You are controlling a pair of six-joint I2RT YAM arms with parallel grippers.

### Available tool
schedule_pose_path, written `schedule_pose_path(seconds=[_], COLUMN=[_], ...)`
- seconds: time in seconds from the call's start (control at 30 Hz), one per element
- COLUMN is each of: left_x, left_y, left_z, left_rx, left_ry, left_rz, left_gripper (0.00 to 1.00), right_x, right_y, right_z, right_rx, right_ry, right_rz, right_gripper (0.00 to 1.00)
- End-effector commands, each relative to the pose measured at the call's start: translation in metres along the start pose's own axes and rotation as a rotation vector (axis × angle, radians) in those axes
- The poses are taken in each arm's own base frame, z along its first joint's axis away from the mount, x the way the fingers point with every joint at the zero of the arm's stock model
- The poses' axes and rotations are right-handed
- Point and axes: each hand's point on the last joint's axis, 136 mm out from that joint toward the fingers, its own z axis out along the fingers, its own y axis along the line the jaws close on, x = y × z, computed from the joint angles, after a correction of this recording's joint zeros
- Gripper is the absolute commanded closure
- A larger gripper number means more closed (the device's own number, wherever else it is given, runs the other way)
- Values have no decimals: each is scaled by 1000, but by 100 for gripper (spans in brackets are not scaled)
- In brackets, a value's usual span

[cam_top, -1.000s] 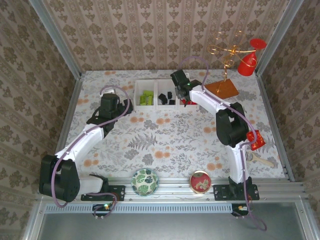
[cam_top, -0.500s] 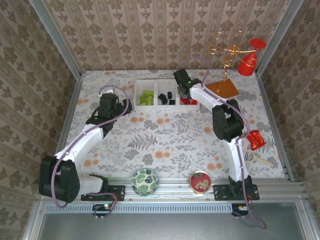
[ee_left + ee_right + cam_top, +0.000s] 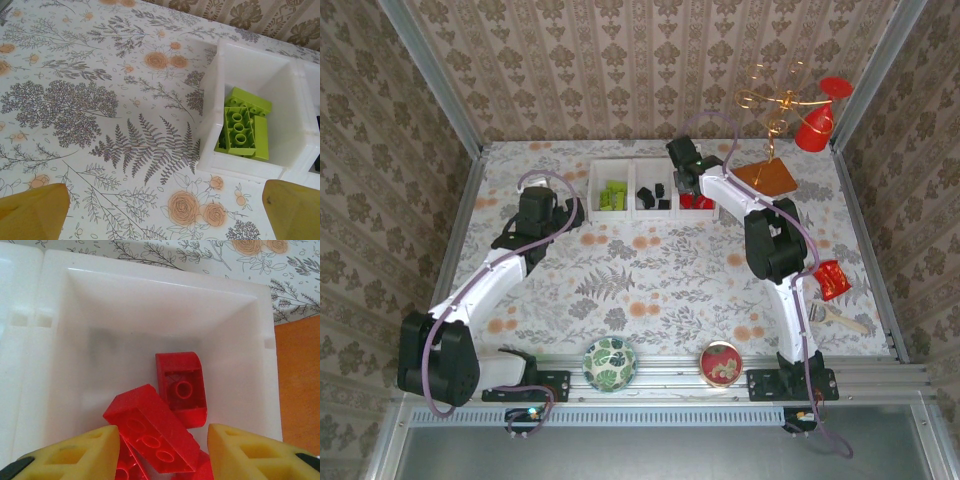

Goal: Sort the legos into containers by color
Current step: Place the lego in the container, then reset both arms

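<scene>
Red plastic bricks (image 3: 170, 405) lie in the right-end compartment of the white plastic three-compartment tray (image 3: 55, 340). The lowest ones are cut off by the frame edge and partly hidden behind yellow fingertips (image 3: 75, 452). Right gripper (image 3: 163, 450) hangs directly over that compartment, jaws apart, clamping nothing. Lime green bricks (image 3: 244, 127) are piled in the tray's left-end compartment. A few black bricks (image 3: 653, 194) sit in the middle one. Left gripper (image 3: 165, 215) is just beside the tray's left end, jaws wide apart, empty.
</scene>
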Motion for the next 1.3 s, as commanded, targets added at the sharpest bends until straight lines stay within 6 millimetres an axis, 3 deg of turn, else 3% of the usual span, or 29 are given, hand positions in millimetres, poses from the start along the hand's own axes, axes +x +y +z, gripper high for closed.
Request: schedule_pose_path(seconds=[0.0, 0.4, 0.77, 0.97, 1.1, 1.27], left_x=[-1, -4, -6, -5, -7, -5], left_y=[3, 5, 19, 40, 56, 72], left_z=[-5, -12, -27, -38, -47, -52], left_rx=[7, 0, -40, -106, -154, -207], left_ry=[-6, -26, -66, -119, -183, -258], left_rz=[-15, -18, 0, 36, 70, 137], left_gripper=[0, 0, 0, 0, 0, 0], right_x=[-15, 0, 40, 69, 86, 99], right_y=[-7, -16, -29, -59, -90, -137], right_z=[-23, -60, -104, -137, -158, -184], right_rx=[-22, -44, -51, -47, 18, 138], right_ry=[-43, -79, -111, -173, -230, -309], right_rz=[26, 48, 82, 169, 216, 282], right_gripper=[48, 42, 34, 23, 0, 0])
